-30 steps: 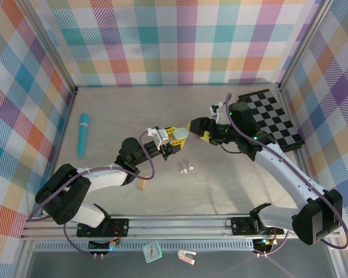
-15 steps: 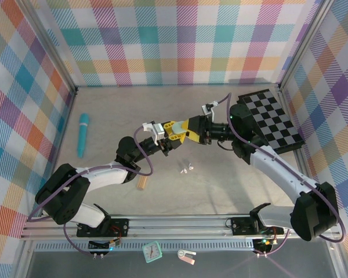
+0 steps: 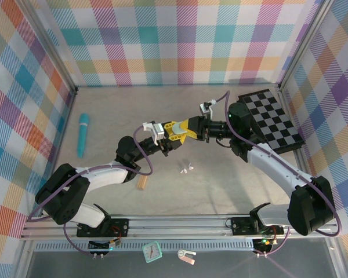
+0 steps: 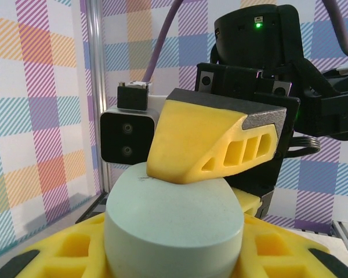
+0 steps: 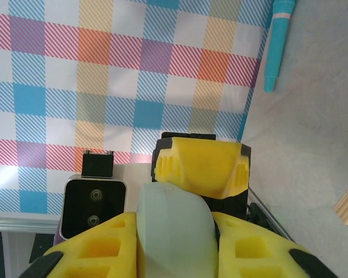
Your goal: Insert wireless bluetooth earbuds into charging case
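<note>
Clutter first, so you know what's around. Teal pen-like stick (image 3: 83, 134) lies at left of the top view, well apart from both arms. Black-and-white checkerboard (image 3: 272, 119) sits upper right, partly under the right arm. Tan ribbed block (image 3: 142, 183) rests below ctr, just beside the left forearm.

Earbuds (image 3: 187, 169), a white pair, lie on the bare surface (image 3: 220, 191) just below ctr. They're near the block but apart from it, w/ nothing covering them.

Higher in the frame, at ctr, the two pincers meet nose to nose. Left pincer (image 3: 173, 132) is clamped on the pale green charging case (image 4: 174, 231); in its wrist view you see the case seated btwn its yellow fingers. Right pincer (image 3: 188, 127) is narrow, gripping the same case from the opp. side. One of its yellow fingers (image 4: 203, 145) presses on the case's top, and in the right wrist view the case (image 5: 174, 231) fills the gap btwn that pincer's fingers, touching both.

At the bottom edge, outside the rail (image 3: 180, 223), sit a small teal clock (image 3: 152, 251) and a pinkish tag-like item (image 3: 187, 256); the clock face is too small to read.

Surface is matte beige-grey. Walls (image 3: 180, 40) are pastel plaid cloth in alu framing.
</note>
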You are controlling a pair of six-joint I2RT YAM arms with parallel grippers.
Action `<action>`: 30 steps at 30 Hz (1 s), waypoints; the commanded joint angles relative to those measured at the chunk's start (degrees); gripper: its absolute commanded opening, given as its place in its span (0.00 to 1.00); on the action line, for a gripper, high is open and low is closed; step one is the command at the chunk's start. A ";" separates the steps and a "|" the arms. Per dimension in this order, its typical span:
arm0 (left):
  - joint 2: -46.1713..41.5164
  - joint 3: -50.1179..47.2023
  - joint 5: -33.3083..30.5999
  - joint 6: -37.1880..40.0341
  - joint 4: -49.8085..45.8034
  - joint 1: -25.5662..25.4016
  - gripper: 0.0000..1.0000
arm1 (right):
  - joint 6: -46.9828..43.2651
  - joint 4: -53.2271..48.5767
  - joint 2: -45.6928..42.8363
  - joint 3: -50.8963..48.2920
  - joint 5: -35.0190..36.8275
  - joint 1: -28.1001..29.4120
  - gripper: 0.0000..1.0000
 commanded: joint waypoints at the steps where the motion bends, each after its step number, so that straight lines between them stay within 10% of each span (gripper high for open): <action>1: -0.71 0.45 1.48 0.11 3.06 -0.67 0.32 | -3.42 -2.90 -1.00 1.51 1.31 0.08 0.17; 7: -1.87 -1.37 -0.78 2.35 -0.45 -0.58 0.73 | -11.50 -12.94 -3.51 2.49 6.72 -1.63 0.16; 14: -5.60 -2.70 -2.90 15.38 -22.63 -0.74 0.99 | -21.37 -25.22 -3.48 0.96 14.89 -7.47 0.16; 30: -4.26 0.80 -10.51 21.04 -43.53 -3.14 1.00 | -31.31 -29.29 19.79 3.23 28.78 -16.19 0.15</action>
